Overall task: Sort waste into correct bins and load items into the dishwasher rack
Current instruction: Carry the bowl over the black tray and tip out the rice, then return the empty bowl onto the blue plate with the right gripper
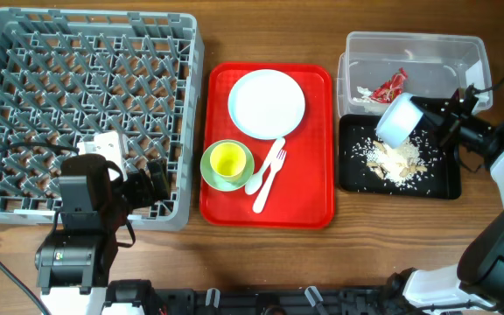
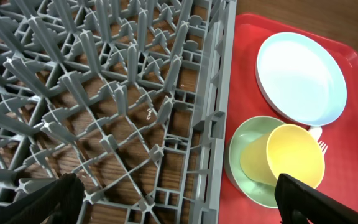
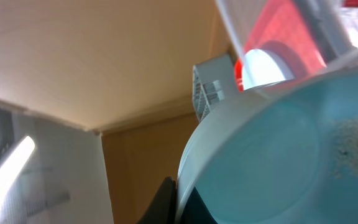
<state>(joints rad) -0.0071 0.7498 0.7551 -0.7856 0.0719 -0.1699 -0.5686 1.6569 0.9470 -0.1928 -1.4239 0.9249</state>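
My right gripper (image 1: 427, 112) is shut on the rim of the pale blue bowl (image 1: 398, 120), tipped on its side over the black tray (image 1: 440, 179), where rice scraps (image 1: 396, 157) lie heaped. In the right wrist view the bowl (image 3: 278, 149) fills the lower right of the frame, its rim pinched by my gripper (image 3: 182, 199). The clear tub (image 1: 414, 39) holds the red wrapper (image 1: 392, 85). My left gripper (image 1: 151, 184) is open over the rack's (image 1: 191, 87) near right corner. On the red tray (image 1: 226, 87) are the plate (image 1: 267, 103), the green bowl (image 1: 213, 175) holding the yellow cup (image 1: 227, 161), the spoon (image 1: 254, 183) and the fork (image 1: 268, 185).
From the left wrist, the rack's pegs (image 2: 104, 93) lie below my wide-open gripper (image 2: 179, 202), with the plate (image 2: 300, 78), the cup (image 2: 291, 155) and the green bowl (image 2: 244, 165) to the right. A few rice grains cling inside the tipped bowl.
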